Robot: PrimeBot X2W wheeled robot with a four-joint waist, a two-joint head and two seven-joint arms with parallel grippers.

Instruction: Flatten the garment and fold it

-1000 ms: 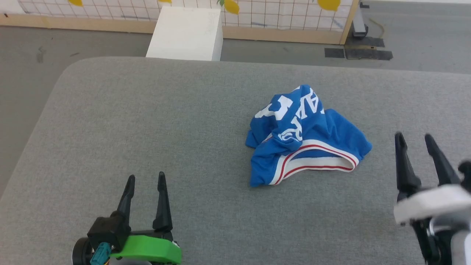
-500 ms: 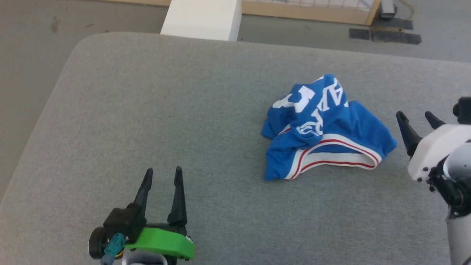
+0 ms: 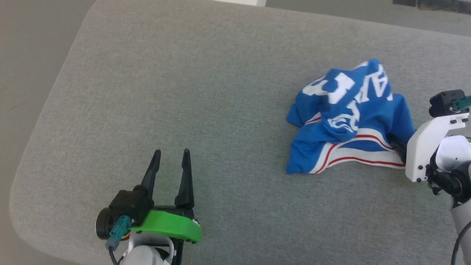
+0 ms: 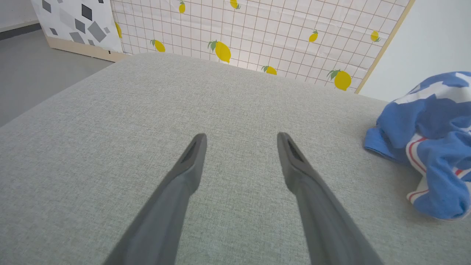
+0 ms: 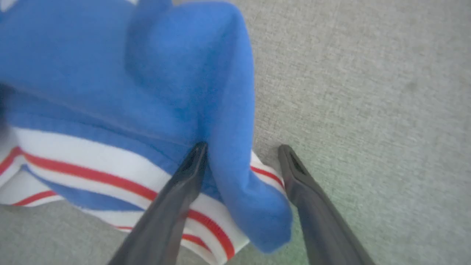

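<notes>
The garment (image 3: pixel 349 114) lies crumpled in a heap on the right of the grey table (image 3: pixel 184 73): royal blue, white lettering on top, red-and-white striped trim along its near edge. My right gripper (image 5: pixel 243 146) is open at the heap's right corner, and a blue fold of the garment (image 5: pixel 165 73) and the striped trim lie between its two fingers. In the head view the white wrist mount (image 3: pixel 427 147) hides most of those fingers. My left gripper (image 3: pixel 172 151) stands open over bare table at the lower left, well clear of the garment (image 4: pixel 434 121).
The table's rounded left corner and near edge drop to grey floor (image 3: pixel 22 55). A lemon-patterned partition (image 4: pixel 257 33) stands beyond the table's far side. Bare fabric surface stretches between my left gripper and the heap.
The head camera has tilted down and the whole picture has shifted. My right gripper has moved in to the garment's right corner and now straddles a fold. The left gripper has come down a little.
</notes>
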